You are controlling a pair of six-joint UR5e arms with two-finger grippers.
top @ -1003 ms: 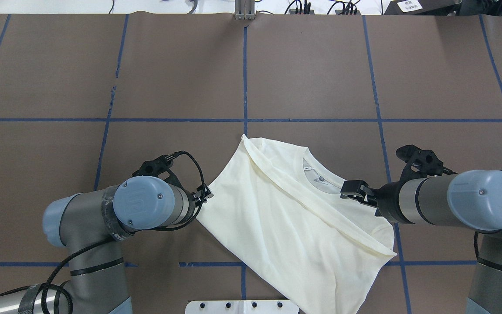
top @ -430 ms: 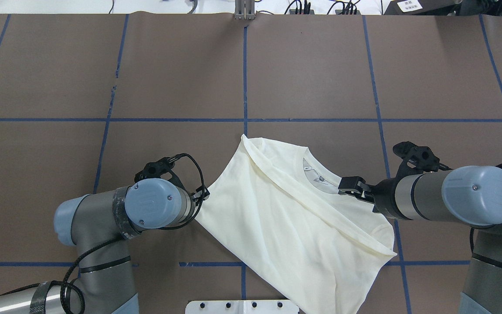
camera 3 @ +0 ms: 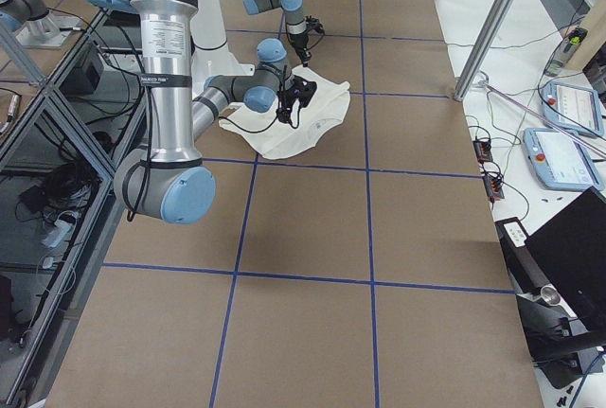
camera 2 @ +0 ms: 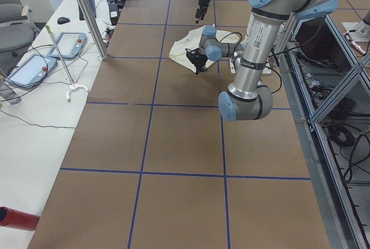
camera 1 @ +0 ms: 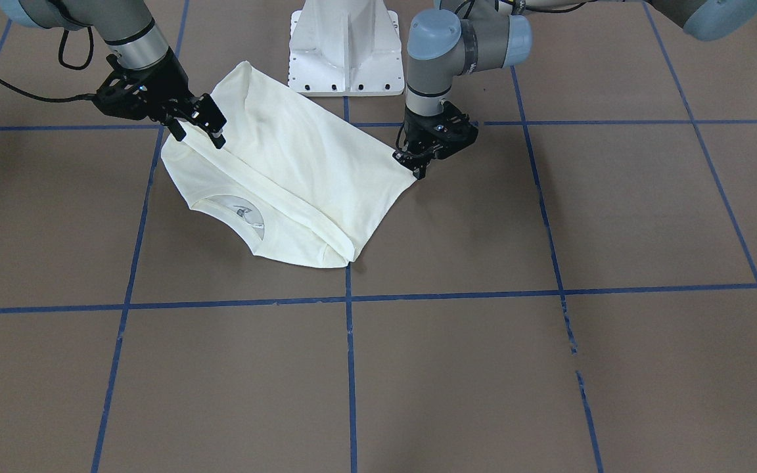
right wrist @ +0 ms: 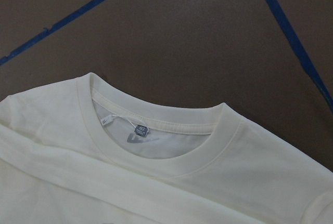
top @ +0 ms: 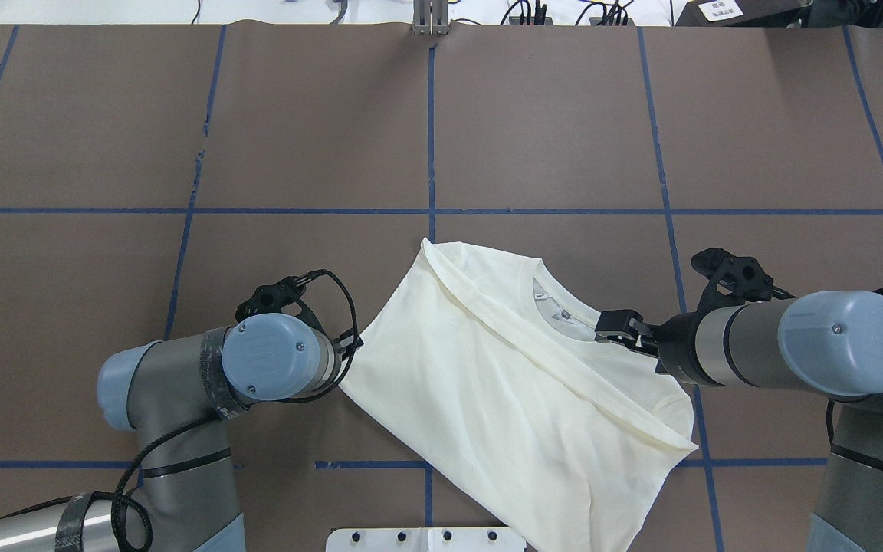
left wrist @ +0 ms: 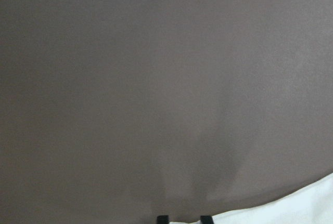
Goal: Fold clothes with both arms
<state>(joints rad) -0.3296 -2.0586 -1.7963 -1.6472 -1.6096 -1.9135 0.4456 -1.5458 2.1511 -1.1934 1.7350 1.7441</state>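
While the cream T-shirt (top: 503, 383) lies askew at the 6 o'clock side of the table (top: 296, 138), reading the overhead view as a clock face, you have both arms at its edges, the left closing on it and the right not holding it.

The left gripper (camera 1: 416, 165) sits low at the shirt's 9 o'clock corner. Its wrist camera shows the two fingertips (left wrist: 163, 219) nearly together with the cloth edge between them, so it is closing on the cloth. The right gripper (camera 1: 215, 126) hangs over the shoulder at about 2 o'clock, next to the ribbed collar (right wrist: 171, 125). Its fingers look parted and nothing appears pinched.

The shirt is already doubled, with a folded-over edge (top: 564, 359) running diagonally from 11 o'clock to 4 o'clock across it, and only a small grey print shows inside the collar.

Watch the left side first. As you close there, the jaws may well miss the corner or catch only the top layer, and a lift would then peel the fold open.

On the right, a bite too close to the collar would probably bunch the neckline.

Uneven pulls would twist the cloth further off the blue tape lines (top: 431, 138), and its 6 o'clock end lies close to the white pedestal base (camera 1: 345, 46).
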